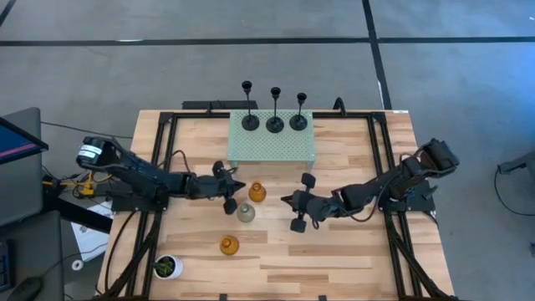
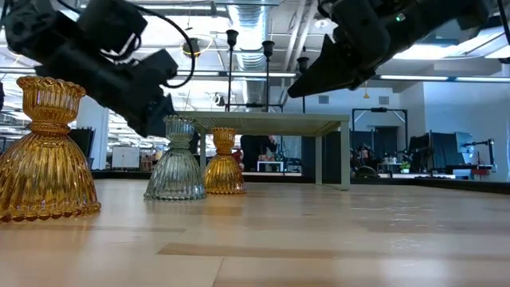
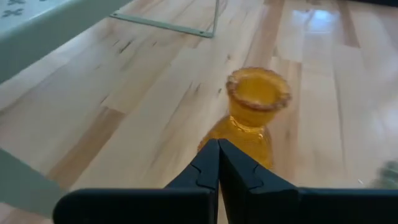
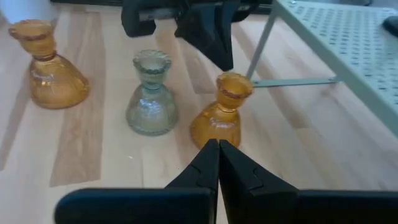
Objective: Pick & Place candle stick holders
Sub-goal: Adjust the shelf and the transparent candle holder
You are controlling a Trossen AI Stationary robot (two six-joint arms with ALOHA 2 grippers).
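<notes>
Left gripper, fingers pressed together and empty, hovers just beside an amber candle holder standing in front of the green perforated stand. Right gripper, also closed, waits beyond it. The fingers likely must open wide before straddling the holder's neck.

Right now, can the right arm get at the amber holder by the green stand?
Probably yes. The right gripper points at that amber holder with bare table between them. Its fingers are shut, so they must open first, and the left gripper sits close on the holder's far side.
</notes>
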